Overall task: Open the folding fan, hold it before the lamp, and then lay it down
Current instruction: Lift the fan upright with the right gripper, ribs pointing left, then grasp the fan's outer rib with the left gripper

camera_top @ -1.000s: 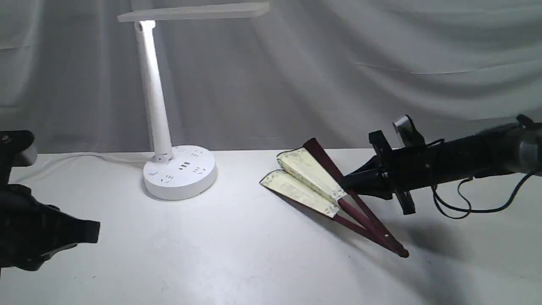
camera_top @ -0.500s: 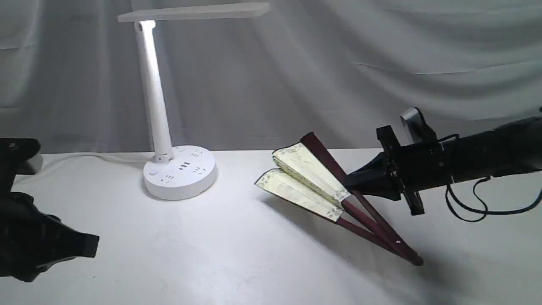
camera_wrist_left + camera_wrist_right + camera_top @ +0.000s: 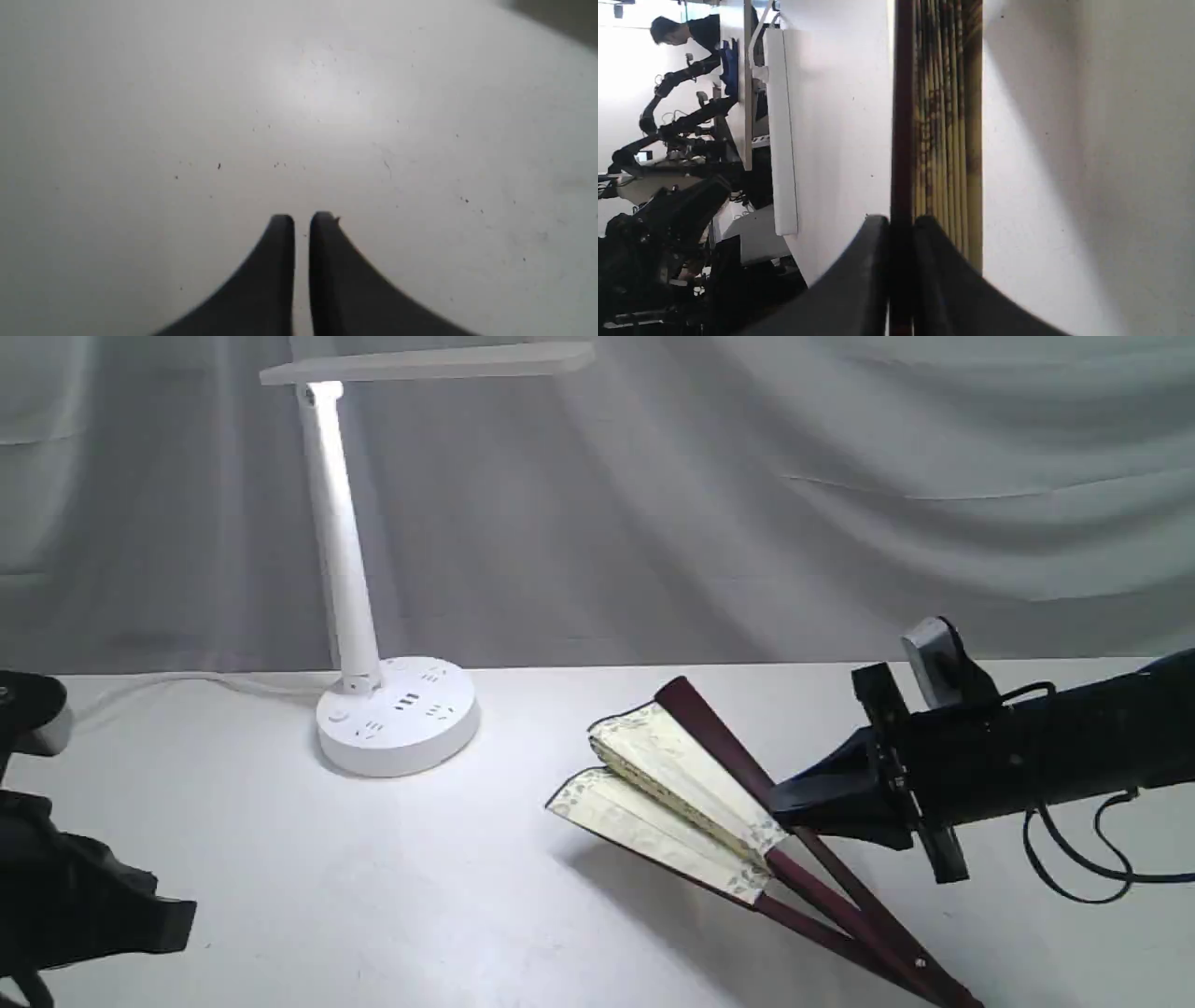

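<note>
Right tool [image 3: 780,799] tight on guard of folding fan [image 3: 653,775], handle tip off-frame; left tool [image 3: 301,218] closed, empty.

Lamp [image 3: 397,717] stands on table [image 3: 392,896], rear left; folding fan [image 3: 667,793] right of it, nearer front; right gripper [image 3: 782,805] at fan's right; left gripper [image 3: 182,926] far left, well apart.

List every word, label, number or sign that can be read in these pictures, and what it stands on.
None can be read.
The folding fan: dark marks on the cream leaf and its border, too blurred to read.
The lamp: sockets and buttons on the base, no legible label.
</note>
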